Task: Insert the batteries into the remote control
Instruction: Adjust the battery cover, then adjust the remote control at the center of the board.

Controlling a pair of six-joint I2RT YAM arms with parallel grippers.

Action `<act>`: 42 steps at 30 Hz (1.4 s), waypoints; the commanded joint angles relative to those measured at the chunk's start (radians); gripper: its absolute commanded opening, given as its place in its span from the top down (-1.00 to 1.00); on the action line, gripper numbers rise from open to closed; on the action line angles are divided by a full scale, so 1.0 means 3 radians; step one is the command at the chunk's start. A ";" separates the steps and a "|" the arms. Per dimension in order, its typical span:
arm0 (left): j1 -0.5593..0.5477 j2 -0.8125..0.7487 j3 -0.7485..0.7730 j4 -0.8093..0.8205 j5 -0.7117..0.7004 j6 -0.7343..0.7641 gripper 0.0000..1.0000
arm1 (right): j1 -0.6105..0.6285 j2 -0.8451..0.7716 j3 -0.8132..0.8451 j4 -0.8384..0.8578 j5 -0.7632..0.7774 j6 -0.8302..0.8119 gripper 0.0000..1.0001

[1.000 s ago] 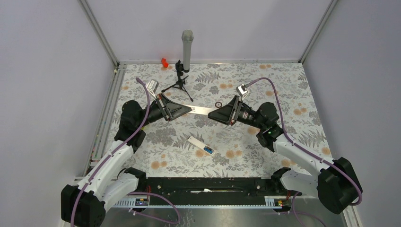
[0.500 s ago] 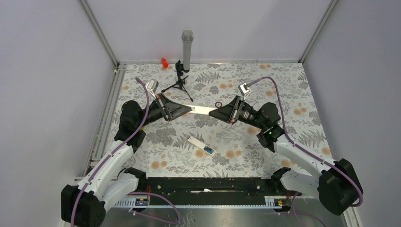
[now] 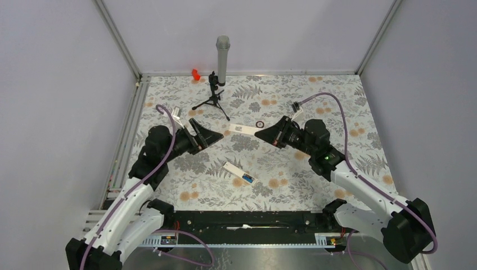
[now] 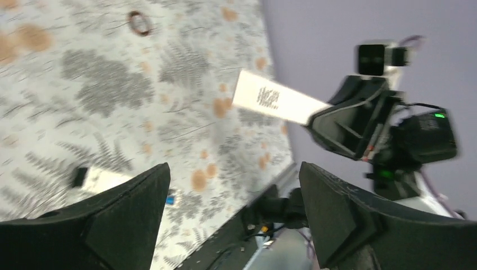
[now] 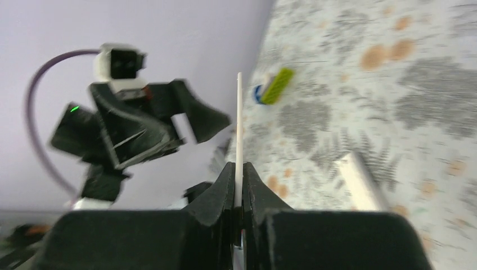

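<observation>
One short white bar point(image 3: 232, 169) lies flat on the patterned desk point(image 3: 337, 112), nearest the arm bases, with a small blue piece point(image 3: 246, 179) at its near end. In the right wrist view a yellow-green bar point(image 5: 277, 86) with a blue end also lies on the desk.

Beyond these, the two pincers face each other across the middle of the desk. The left pincer point(image 4: 233, 169) stands wide, with nothing between its fingers. The right pincer point(image 5: 238, 169) is clamped narrow on one end of a thin white strip. The strip projects toward the left pincer, which does not grip it. A grey mark sits near its free end.

A small black ring point(image 3: 260, 124) lies just beyond the right pincer's tip. At the far edge stand a grey microphone point(image 3: 223, 53) on a black tripod point(image 3: 212, 100) and a small red object point(image 3: 196, 73).
</observation>
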 commanded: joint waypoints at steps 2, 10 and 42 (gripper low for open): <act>-0.0428 -0.0053 -0.0083 -0.0987 -0.1102 0.0293 -0.76 | 0.0011 -0.0147 0.0232 -0.1115 0.0933 -0.0687 1.00; -0.1449 0.0415 -0.0682 -0.0308 -0.1549 -0.0944 -0.73 | 0.0006 -0.0258 0.0274 -0.1523 0.1339 -0.0890 1.00; -0.1470 0.2764 0.0040 0.1236 -0.1902 -0.2082 0.06 | -0.0184 -0.0472 0.0059 -0.1889 0.1233 -0.0914 1.00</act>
